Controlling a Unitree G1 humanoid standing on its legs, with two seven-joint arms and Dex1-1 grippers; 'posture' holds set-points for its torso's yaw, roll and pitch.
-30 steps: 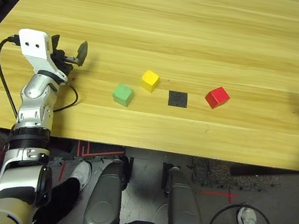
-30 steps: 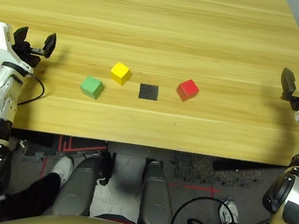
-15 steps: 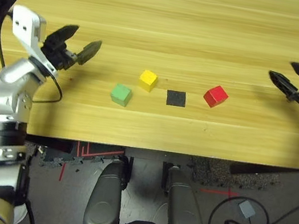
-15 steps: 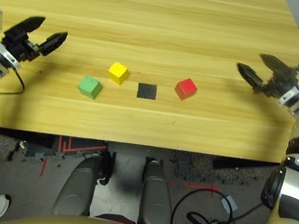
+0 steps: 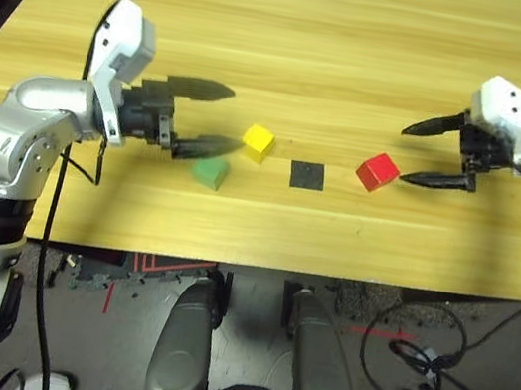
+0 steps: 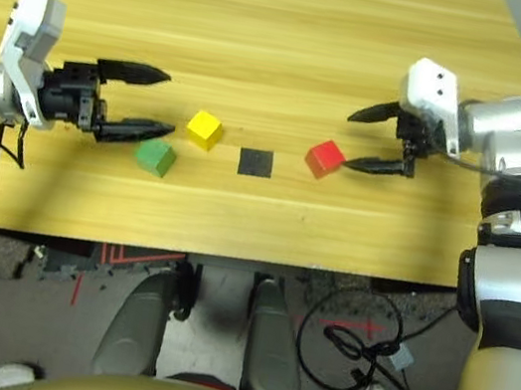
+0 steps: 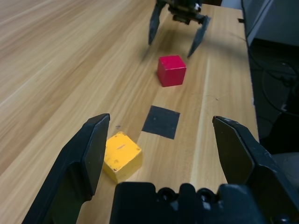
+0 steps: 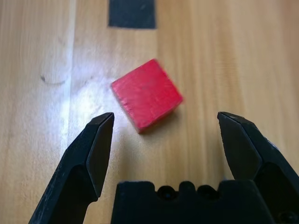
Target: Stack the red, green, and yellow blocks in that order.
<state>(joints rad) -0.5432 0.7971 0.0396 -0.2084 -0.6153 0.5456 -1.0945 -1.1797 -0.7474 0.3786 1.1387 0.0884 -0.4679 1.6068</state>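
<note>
While our right gripper [image 6: 368, 139] and left gripper [image 5: 208, 120] hover released, nothing is stacked: red block [image 5: 378, 170], yellow block [image 5: 258, 141] and green block [image 6: 155, 156] sit apart near the tabletop's front edge.

1. Left arm reaches in from the left, elbow bent, forearm level over the table.
2. Left gripper [image 5: 200, 119] points toward the centre, fingers spread wide.
3. Right arm reaches in from the right.
4. Right gripper [image 5: 436, 154] points toward the centre, fingers spread wide.
</note>
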